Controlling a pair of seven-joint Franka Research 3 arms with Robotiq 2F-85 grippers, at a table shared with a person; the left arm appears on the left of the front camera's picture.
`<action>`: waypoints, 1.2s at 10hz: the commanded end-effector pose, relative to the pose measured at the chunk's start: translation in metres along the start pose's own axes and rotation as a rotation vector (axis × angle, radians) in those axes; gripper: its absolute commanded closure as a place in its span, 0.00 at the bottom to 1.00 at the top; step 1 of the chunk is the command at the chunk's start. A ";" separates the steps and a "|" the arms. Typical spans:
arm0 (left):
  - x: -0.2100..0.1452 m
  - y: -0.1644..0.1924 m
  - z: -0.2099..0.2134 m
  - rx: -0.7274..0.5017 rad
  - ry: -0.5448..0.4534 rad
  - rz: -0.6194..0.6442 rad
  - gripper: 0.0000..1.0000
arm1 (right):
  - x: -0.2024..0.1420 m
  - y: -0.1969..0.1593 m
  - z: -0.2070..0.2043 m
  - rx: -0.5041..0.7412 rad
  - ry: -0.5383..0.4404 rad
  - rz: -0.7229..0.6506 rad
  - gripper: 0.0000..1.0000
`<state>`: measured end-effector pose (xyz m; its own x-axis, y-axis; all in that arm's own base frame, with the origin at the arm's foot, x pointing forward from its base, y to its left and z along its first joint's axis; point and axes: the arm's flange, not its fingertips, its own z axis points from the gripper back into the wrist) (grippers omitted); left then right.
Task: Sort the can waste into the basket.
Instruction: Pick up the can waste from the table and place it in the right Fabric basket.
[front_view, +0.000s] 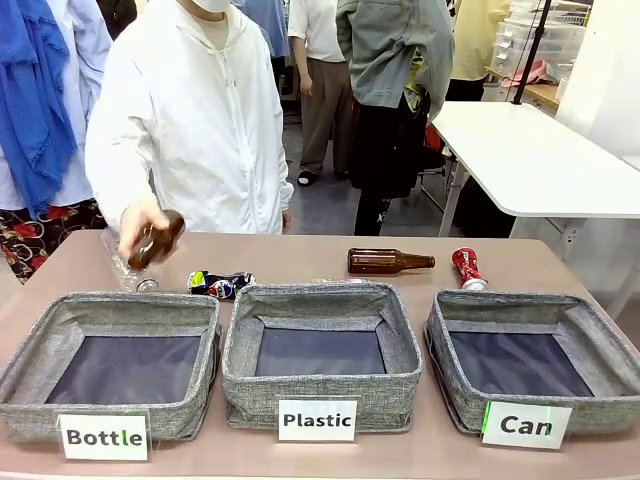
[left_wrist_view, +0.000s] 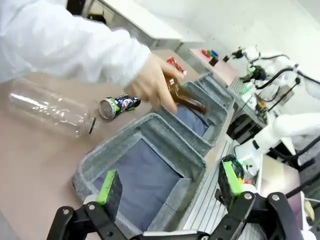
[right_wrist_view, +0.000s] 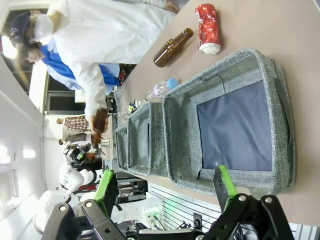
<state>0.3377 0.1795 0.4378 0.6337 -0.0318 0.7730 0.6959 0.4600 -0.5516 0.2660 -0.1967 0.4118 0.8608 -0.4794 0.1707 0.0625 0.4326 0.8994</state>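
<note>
Front view first: the grey fabric basket labelled "Can" (front_view: 505, 298) sits at the right end of a row of three bins, its dark floor bare. The crushed red metal can (front_view: 466, 268) lies on the table just behind the basket's far rim. The crushed dark blue-black can (front_view: 220, 284) lies well to the left of that basket, past the grey "Plastic" bin (front_view: 320, 385). A brown glass bottle (front_view: 390, 262) lies on its side just left of the red can. Farthest from the basket, the person's hand (front_view: 140, 225) grips a second brown bottle (front_view: 160, 238) above a clear plastic bottle (front_view: 125, 268).

Over to the left wrist view: the left gripper (left_wrist_view: 169, 184) hangs with its green pads spread wide and nothing between them, outside the grey "Bottle" bin (left_wrist_view: 150, 131). That's two bins away from the basket.

Now the right wrist view: the right gripper (right_wrist_view: 166, 184) is also spread wide and holds nothing, short of the basket's near wall. The red can lies beyond the far rim.
</note>
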 end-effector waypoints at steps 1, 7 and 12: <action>0.031 0.002 -0.020 -0.012 0.090 -0.033 0.00 | 0.003 0.000 0.001 0.026 -0.016 0.027 0.00; -0.062 0.010 0.082 0.001 -0.256 0.099 0.00 | 0.003 0.000 0.001 0.026 -0.016 0.027 0.00; -0.093 0.017 0.092 0.005 -0.326 0.167 0.00 | 0.003 0.000 0.001 0.026 -0.016 0.027 0.00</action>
<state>0.2514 0.2731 0.3777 0.6167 0.3454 0.7073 0.5586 0.4410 -0.7024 0.2659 -0.1967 0.4119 0.8611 -0.4787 0.1712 0.0623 0.4335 0.8990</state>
